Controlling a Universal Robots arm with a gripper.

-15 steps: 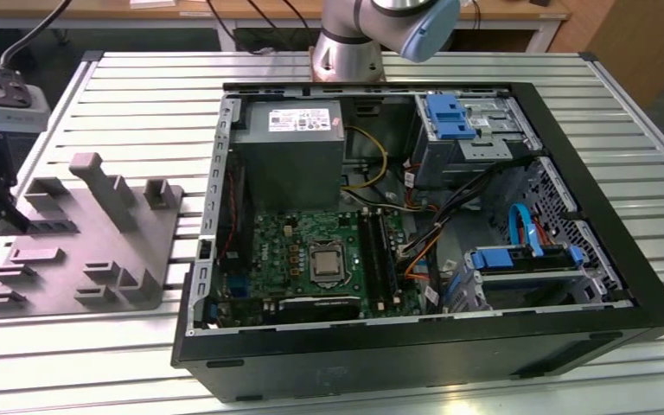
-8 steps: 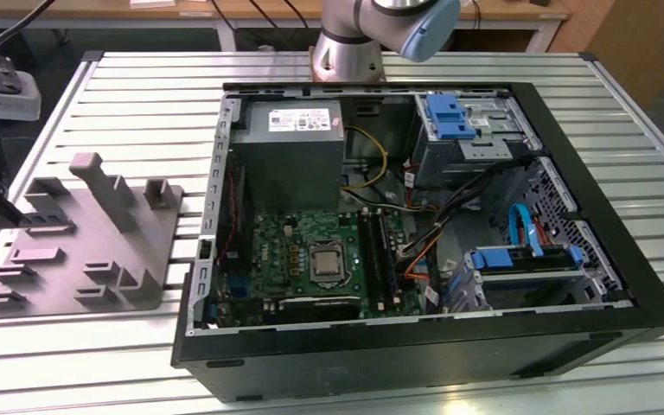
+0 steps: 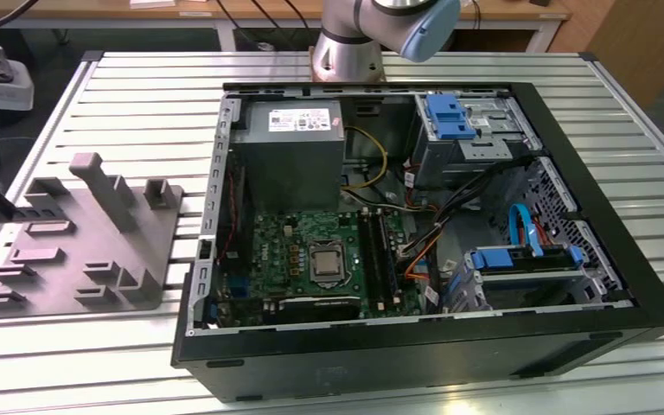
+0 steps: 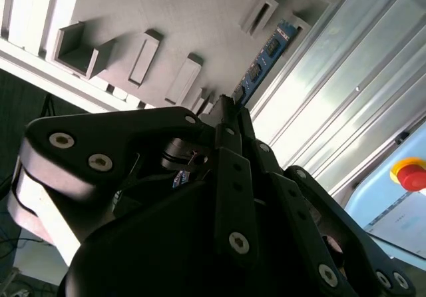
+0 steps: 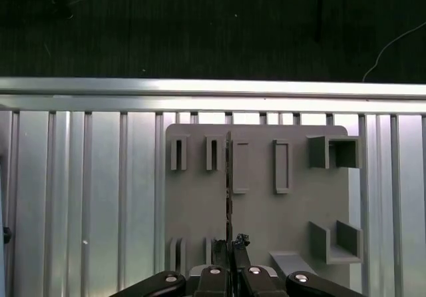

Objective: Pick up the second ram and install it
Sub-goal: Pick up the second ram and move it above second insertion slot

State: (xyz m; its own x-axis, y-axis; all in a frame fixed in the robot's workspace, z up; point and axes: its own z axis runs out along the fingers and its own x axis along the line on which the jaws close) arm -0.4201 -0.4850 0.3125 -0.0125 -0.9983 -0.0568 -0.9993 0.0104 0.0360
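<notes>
Tool [image 5: 231, 245] closed on the ram [image 5: 228, 177], seen edge-on over the grey tray [image 5: 259, 220] on the slatted tabletop [image 5: 86, 190].

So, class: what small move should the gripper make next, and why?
Probably a short straight lift: the gripper looks shut on the second ram, which runs along the grey fixture tray between its raised blocks, so sideways travel might snag.

The gripper [image 4: 225, 107] covers the held end of the second ram [image 4: 265, 54] in the second wrist view; the exterior view's left edge cuts off the arm [image 3: 379, 35].
</notes>
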